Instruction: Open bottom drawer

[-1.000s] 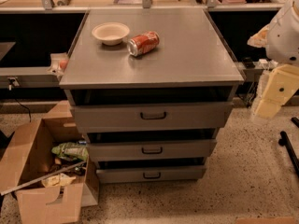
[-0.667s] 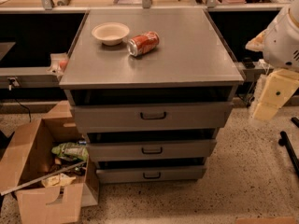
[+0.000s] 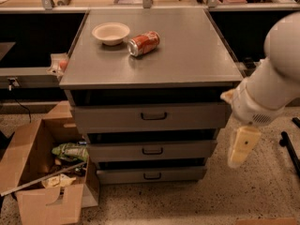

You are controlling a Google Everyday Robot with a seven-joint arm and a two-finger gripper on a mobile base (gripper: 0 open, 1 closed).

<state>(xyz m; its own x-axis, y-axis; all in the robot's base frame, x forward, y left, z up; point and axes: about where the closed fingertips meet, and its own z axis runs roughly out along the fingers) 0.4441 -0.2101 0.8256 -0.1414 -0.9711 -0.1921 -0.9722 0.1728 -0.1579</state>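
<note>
The grey cabinet (image 3: 154,60) has three drawer fronts. The bottom drawer (image 3: 151,174) is the slimmest front, near the floor, with a small black pull handle (image 3: 152,176) at its centre; its front sits about in line with the ones above. My gripper (image 3: 242,147), cream-coloured, hangs from the white arm (image 3: 274,81) just off the cabinet's right side, level with the middle drawer (image 3: 151,150). It is above and to the right of the bottom drawer's handle and touches nothing.
A white bowl (image 3: 111,33) and a red can (image 3: 143,43) lying on its side sit on the cabinet top. An open cardboard box (image 3: 33,177) of clutter stands on the floor at the left. Black bars (image 3: 290,151) lie at the right. A bench runs behind.
The arm has swung down and to the left, bringing my gripper from beside the top drawer's height to lower, close by the cabinet's right side. The drawers have not moved.
</note>
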